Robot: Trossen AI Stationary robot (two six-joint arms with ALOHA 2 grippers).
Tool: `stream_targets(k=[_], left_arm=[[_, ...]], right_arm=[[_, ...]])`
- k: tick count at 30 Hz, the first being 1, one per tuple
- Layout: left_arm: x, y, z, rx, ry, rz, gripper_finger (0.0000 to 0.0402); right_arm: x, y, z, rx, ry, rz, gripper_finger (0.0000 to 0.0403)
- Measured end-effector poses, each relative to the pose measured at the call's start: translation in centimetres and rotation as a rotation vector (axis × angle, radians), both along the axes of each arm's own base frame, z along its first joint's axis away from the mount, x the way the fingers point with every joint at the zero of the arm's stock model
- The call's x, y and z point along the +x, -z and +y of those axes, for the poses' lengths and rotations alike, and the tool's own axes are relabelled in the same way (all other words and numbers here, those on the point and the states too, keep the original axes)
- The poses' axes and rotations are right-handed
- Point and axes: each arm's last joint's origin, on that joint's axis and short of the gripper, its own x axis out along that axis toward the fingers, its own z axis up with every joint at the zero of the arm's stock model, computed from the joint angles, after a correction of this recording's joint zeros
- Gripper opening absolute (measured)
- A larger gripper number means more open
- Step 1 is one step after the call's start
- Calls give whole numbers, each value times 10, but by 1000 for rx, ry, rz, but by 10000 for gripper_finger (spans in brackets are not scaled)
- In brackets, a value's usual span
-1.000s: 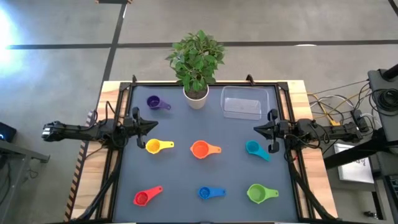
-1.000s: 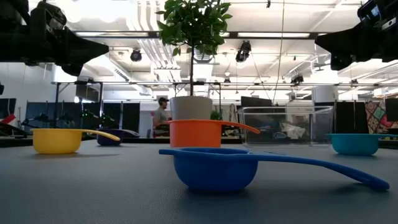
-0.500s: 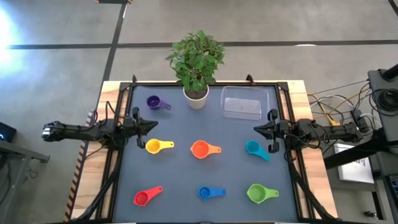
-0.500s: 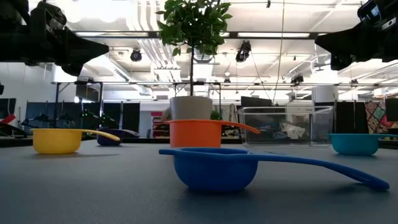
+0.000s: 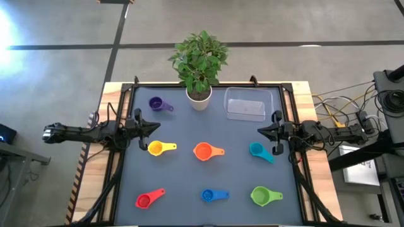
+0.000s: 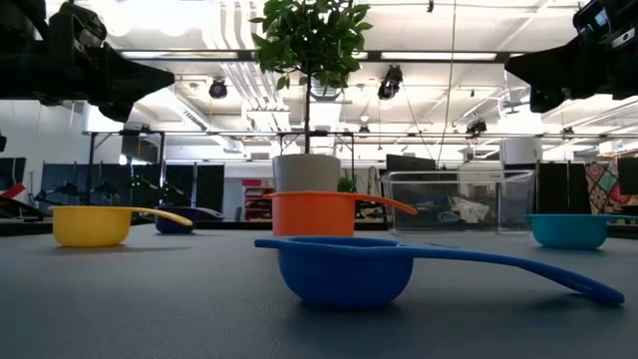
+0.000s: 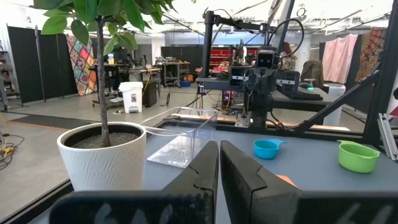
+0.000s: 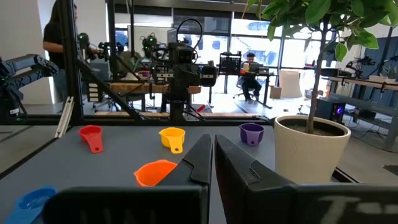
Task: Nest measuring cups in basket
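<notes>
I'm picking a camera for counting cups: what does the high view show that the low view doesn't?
Only the high view shows the red plastic measuring cup and the green plastic measuring cup. Only the low view shows the room behind. Both show the blue plastic measuring cup, the orange one and the clear plastic rectangular basket.

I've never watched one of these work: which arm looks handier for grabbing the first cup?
Probably the right gripper: the teal cup lies just beside it, and the basket sits on its side. The left gripper is equally near the yellow cup, but farther from the basket.
</notes>
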Motion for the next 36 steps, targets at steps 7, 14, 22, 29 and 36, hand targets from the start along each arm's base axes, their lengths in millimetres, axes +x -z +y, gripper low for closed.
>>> stream_targets(k=[7, 14, 22, 29, 36], left_arm=[[0, 0, 0, 0, 0, -1, 0], [0, 0, 0, 0, 0, -1, 0], [0, 0, 0, 0, 0, 0, 0], [0, 0, 0, 0, 0, 0, 0], [0, 0, 0, 0, 0, 0, 0]], right_arm=[[0, 0, 0, 1, 0, 0, 9], [-1, -5, 0, -127, 16, -39, 9], [-1, -5, 0, -195, 23, -42, 9], [-2, -14, 0, 40, -5, -144, 9], [1, -42, 0, 68, -9, -60, 9]])
